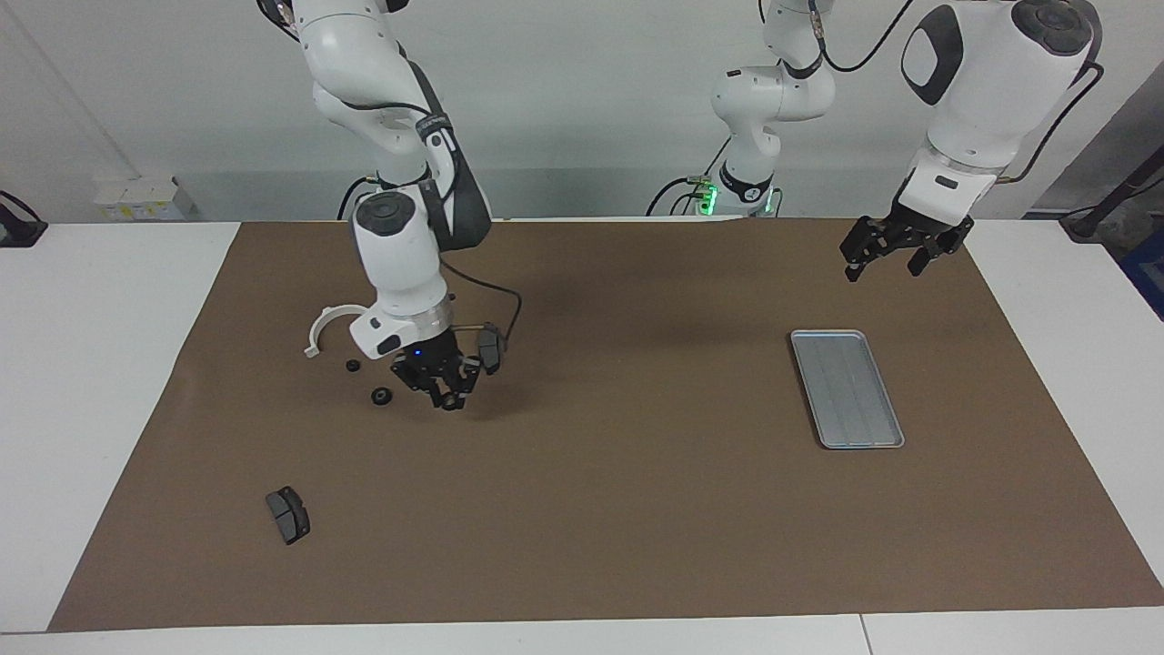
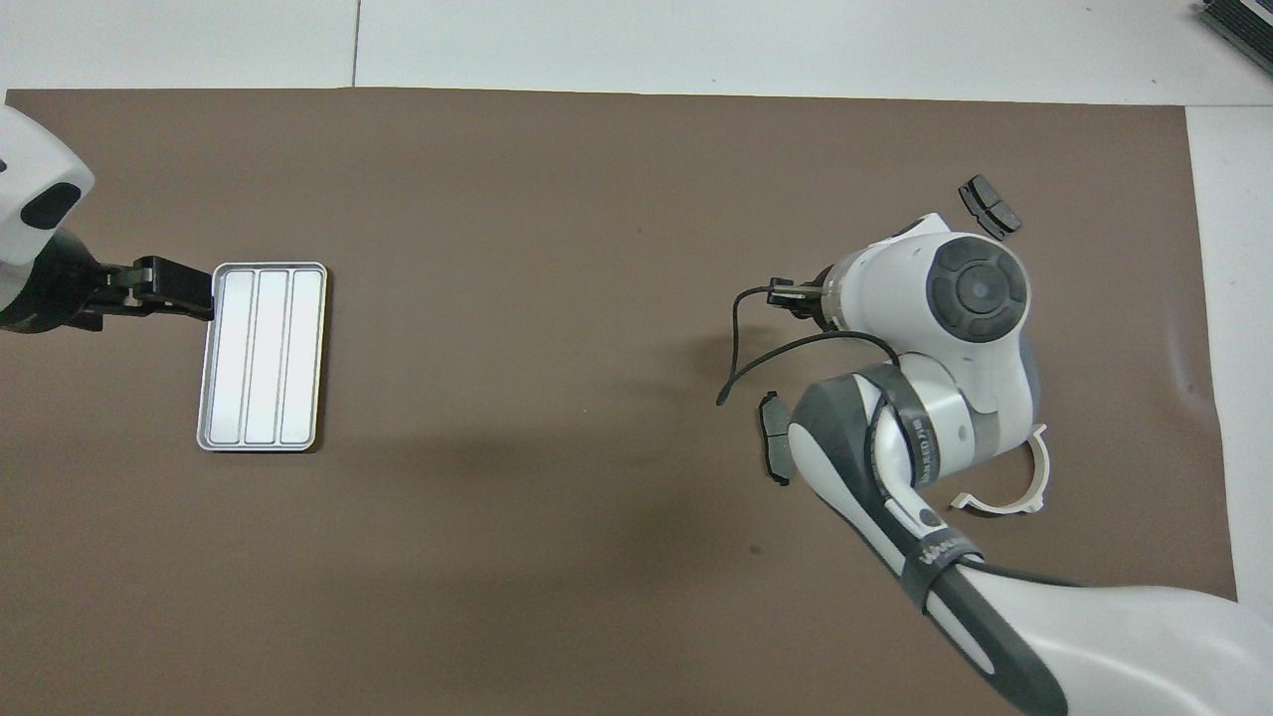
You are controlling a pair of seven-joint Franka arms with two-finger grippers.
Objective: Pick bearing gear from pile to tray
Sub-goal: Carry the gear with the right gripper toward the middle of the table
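Observation:
The pile lies toward the right arm's end of the mat. Two small black gears [image 1: 380,397] [image 1: 353,366] sit beside a white arc piece [image 1: 327,329], which also shows in the overhead view [image 2: 1024,485]. My right gripper [image 1: 448,400] is low over the mat just beside the larger gear, on its tray side; in the overhead view [image 2: 791,295] the arm hides both gears. The silver tray [image 1: 846,388] [image 2: 264,356] lies toward the left arm's end. My left gripper [image 1: 884,266] [image 2: 194,291] hangs open and empty above the mat by the tray's outer edge.
One dark grey brake pad [image 1: 489,348] [image 2: 771,438] lies right next to the right gripper. Another brake pad [image 1: 288,514] [image 2: 990,206] lies farther from the robots. A brown mat [image 1: 618,509] covers the white table.

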